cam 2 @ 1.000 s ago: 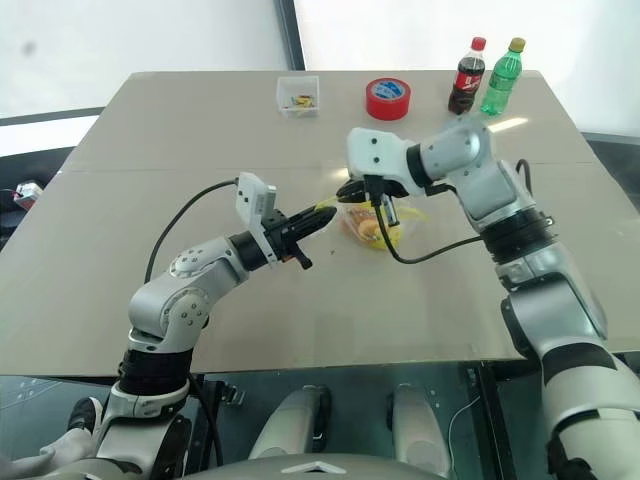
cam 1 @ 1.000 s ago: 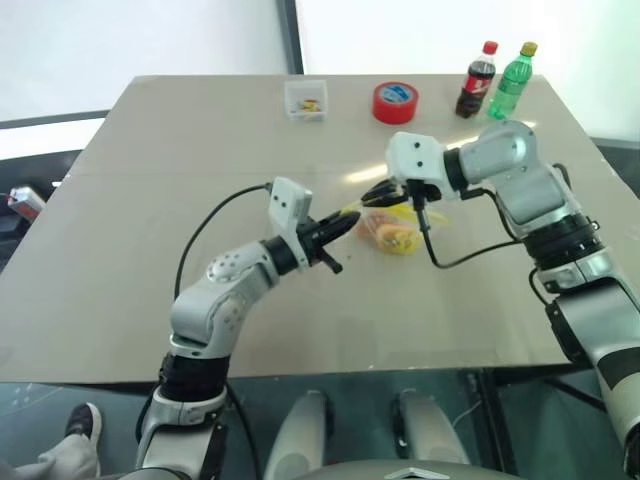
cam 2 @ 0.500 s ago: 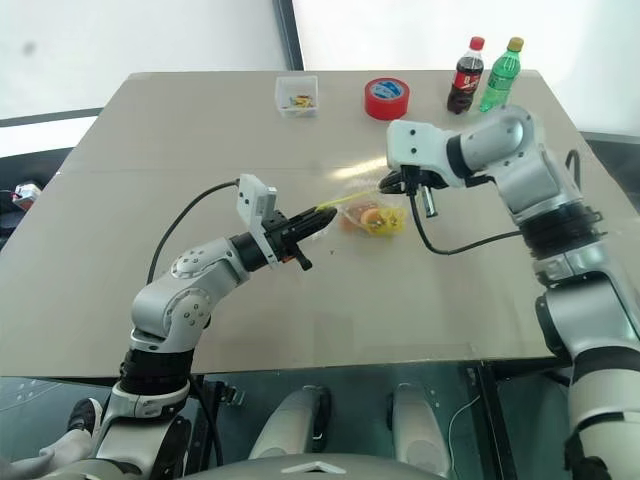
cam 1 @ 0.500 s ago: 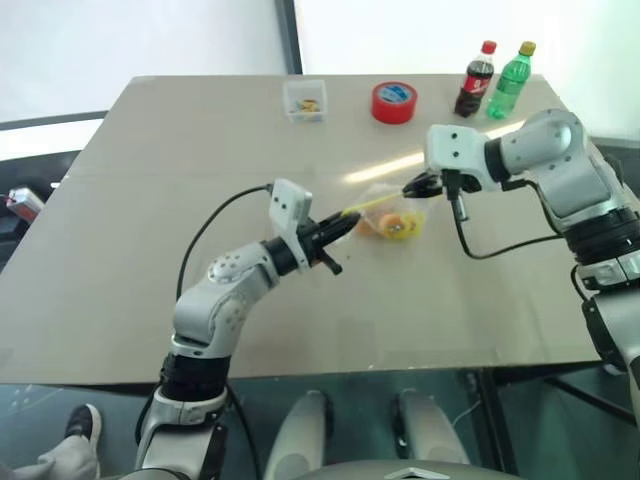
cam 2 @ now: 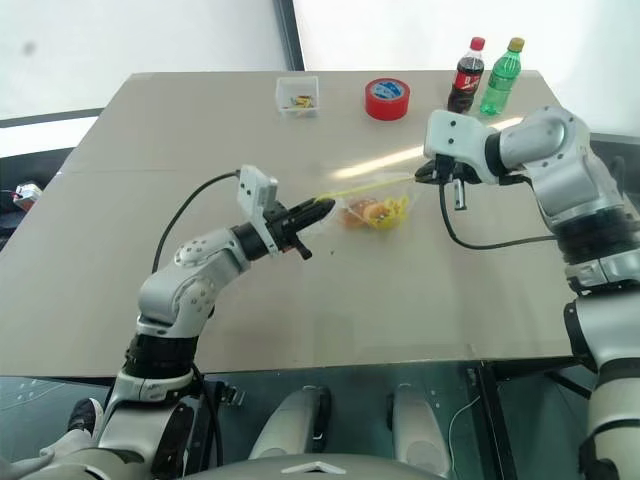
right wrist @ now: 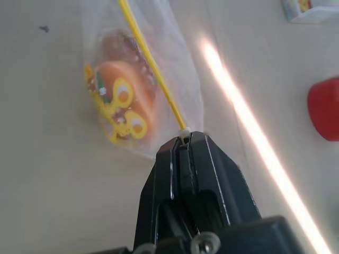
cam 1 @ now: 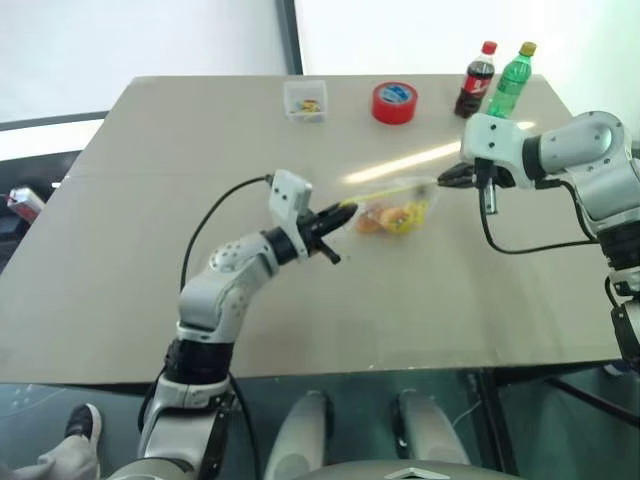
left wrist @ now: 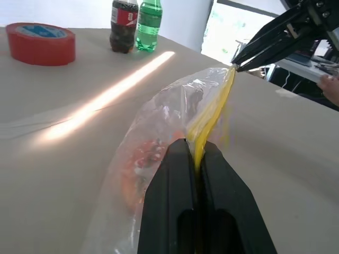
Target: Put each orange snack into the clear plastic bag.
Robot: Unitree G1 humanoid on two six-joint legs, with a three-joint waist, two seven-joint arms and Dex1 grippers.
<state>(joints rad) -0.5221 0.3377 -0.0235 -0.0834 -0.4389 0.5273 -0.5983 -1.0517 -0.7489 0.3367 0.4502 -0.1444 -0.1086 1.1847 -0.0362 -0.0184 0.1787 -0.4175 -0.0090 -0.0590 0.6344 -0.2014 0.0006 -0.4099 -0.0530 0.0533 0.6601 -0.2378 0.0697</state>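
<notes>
The left claw [cam 1: 338, 214] is clamped shut on one end of the yellow strip [left wrist: 209, 114] of the clear bag [cam 1: 398, 207], pointing roughly level toward the robot's right. From its tips the strip runs away to the right and slightly farther out, drawn nearly straight, so the bag's long axis lies along the line joining the two claws, with the body of the bag sagging just below that line and close above the counter [cam 1: 150, 170]. Inside the bag, about under the middle of the strip, sit the orange snacks [right wrist: 124, 95]: one orange packet with yellow markings is plain, and a darker speckled one lies behind it, touching it. No orange packet is visible loose on the counter, so the filling looks done. At the far end of the strip, the right claw [cam 1: 446, 178] is pinched shut on the small white zip slider [right wrist: 184, 134], angled downward and back toward the left. Any coming move therefore likely turns on that stretched strip: both claws are equally on it, one at each end, and the snacks hang between them.
</notes>
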